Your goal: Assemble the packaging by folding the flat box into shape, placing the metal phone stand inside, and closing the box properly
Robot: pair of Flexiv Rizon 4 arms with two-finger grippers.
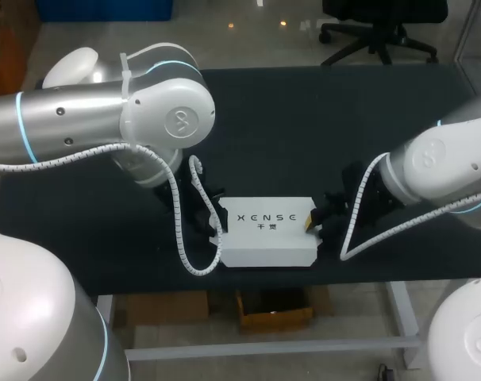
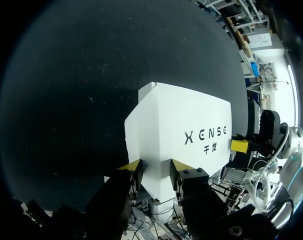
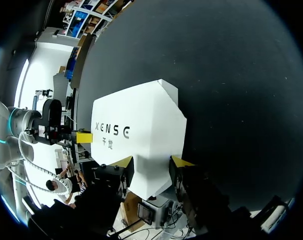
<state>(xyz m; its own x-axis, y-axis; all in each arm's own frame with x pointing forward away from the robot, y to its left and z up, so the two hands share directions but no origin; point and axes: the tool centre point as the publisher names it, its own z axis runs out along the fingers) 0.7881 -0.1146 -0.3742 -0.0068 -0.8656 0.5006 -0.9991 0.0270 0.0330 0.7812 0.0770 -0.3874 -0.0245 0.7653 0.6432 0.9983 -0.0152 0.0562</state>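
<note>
Fingers of left gripper (image 2: 155, 169): clamped on one tapered end of the white box (image 2: 179, 125), with a yellow tip pressed to each side.
Fingers of right gripper (image 3: 151, 165): clamped the same way on the opposite end.
Box: folded into shape, lying printed face up on the dark tabletop (image 1: 304, 119) near its front edge, held between both grippers.
Phone stand: nowhere in view; I judge it is inside, but cannot confirm.
Arms: left arm (image 1: 82, 119) and right arm (image 1: 439, 163) face each other across the box.
Cable: the left arm's white coiled cable (image 1: 194, 258) loops down just beside the box's near left corner.
Risk, squeeze: pinching the thin card too hard could crease an end flap.
Risk, push: uneven inward pressure could buckle the box or slide it toward the front edge.
Risk, snag: the cable loop could catch that corner as the arm pulls away.
</note>
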